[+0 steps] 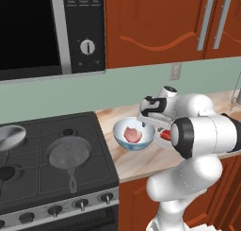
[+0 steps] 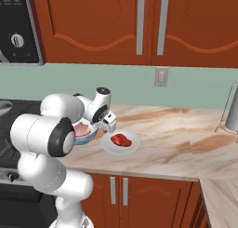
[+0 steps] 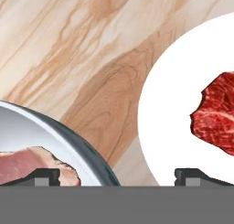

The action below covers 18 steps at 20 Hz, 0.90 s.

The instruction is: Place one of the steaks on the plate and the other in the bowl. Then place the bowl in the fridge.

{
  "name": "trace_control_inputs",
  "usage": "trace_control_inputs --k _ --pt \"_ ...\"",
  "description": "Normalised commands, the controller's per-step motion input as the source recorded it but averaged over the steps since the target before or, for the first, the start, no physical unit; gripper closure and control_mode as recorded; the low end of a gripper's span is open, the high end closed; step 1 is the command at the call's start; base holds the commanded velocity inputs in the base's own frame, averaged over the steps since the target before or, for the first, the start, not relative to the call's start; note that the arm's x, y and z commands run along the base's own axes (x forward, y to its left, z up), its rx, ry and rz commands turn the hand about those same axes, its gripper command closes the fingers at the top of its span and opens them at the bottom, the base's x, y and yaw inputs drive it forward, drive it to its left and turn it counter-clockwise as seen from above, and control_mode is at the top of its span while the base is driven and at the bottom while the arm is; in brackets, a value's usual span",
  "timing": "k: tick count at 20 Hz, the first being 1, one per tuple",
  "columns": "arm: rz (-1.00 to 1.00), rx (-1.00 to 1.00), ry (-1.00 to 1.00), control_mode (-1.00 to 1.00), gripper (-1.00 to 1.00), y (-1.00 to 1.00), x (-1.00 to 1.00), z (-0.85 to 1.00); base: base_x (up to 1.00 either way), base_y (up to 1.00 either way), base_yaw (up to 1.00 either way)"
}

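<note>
The paler pink steak [image 1: 132, 134] lies inside the bowl [image 1: 133, 141], which stands on the kitchen counter [image 2: 176, 138] just right of the stove [image 1: 47, 164]. The red steak [image 2: 120, 139] lies on the white plate [image 2: 132, 146], just beside the bowl. The claw [image 3: 117, 177] hangs wide and empty over the gap between bowl and plate, one fingertip [image 3: 45, 177] above the bowl, the other above the plate.

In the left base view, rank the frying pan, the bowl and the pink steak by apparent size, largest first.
1. Frying pan
2. Bowl, close to the pan's round part, though the pan sits nearer the camera
3. Pink steak, inside the bowl
</note>
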Motion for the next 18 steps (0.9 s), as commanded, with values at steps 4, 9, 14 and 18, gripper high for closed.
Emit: trace_control_inputs --k 4,9,14,18 --pt "0.03 0.01 0.0 -1.0 -1.0 0.11 0.0 -0.13 0.0 0.0 0.0" --pt "0.01 0.0 0.0 -1.0 1.0 0.09 0.0 -0.06 0.0 0.0 0.0" --pt "0.01 0.0 0.0 -1.0 1.0 0.02 0.0 0.0 0.0 0.0 0.0" --pt "-0.19 0.02 -0.03 -1.0 1.0 0.02 -0.28 0.07 0.0 0.0 0.0"
